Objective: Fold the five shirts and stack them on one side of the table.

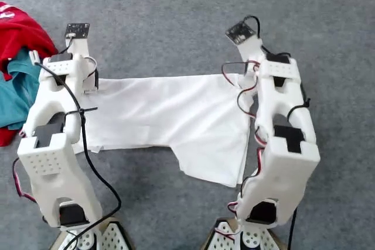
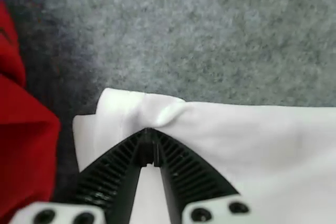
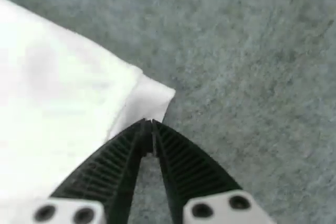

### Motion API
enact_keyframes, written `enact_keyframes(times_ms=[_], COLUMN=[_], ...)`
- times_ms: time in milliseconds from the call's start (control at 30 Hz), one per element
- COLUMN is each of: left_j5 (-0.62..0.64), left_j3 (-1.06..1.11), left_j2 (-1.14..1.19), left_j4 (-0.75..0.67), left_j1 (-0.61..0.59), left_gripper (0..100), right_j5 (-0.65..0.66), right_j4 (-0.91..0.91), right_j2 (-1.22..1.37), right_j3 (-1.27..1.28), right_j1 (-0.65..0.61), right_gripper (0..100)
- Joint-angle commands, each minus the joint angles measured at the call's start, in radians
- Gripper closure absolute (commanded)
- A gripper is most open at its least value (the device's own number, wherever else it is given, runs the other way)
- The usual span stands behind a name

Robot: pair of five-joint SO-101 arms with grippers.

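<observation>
A white shirt (image 1: 176,115) lies partly folded on the grey table between both arms. My left gripper (image 1: 91,84) sits at the shirt's far left corner. In the left wrist view its black fingers (image 2: 118,166) are shut, tips together on a bunched fold of the white shirt (image 2: 252,140). My right gripper (image 1: 249,78) is at the far right corner. The right wrist view shows that gripper (image 3: 148,125) shut on the corner of the white shirt (image 3: 52,98). A red shirt (image 1: 20,30) and a teal shirt (image 1: 17,92) lie crumpled at the left edge.
The grey felt table (image 1: 176,27) is bare beyond the white shirt and to the right of the right arm. The red shirt (image 2: 21,145) lies close beside my left gripper. Cables hang along both arms.
</observation>
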Motion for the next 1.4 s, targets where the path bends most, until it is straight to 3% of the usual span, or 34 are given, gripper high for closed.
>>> enact_keyframes(times_ms=[0, 267, 467, 700, 933, 1200, 1367], left_j5=[0.005, 0.086, 0.095, 0.095, 0.091, 0.095, 0.095], left_j3=[-0.071, -0.073, -0.044, -0.005, 0.021, -0.185, -0.297], left_j2=[0.031, -0.003, -0.181, -0.334, -0.126, 0.097, 0.161], left_j4=[0.017, -0.017, 0.021, 0.011, -0.163, -0.101, -0.014], left_j1=[-0.035, -0.071, -0.045, 0.007, -0.016, -0.084, -0.128], left_gripper=[97, 97, 97, 97, 97, 97, 97], right_j5=[0.020, 0.017, -0.003, -0.049, -0.061, -0.055, -0.037], right_j4=[0.035, 0.143, 0.203, 0.089, 0.029, 0.032, 0.160], right_j2=[0.056, 0.048, -0.125, -0.183, -0.094, 0.067, 0.133], right_j3=[-0.116, -0.225, -0.205, -0.056, -0.061, -0.170, -0.306], right_j1=[0.046, 0.054, 0.069, -0.061, -0.092, 0.008, 0.043], right_gripper=[98.3, 98.3, 98.3, 98.3, 98.3, 98.3, 98.3])
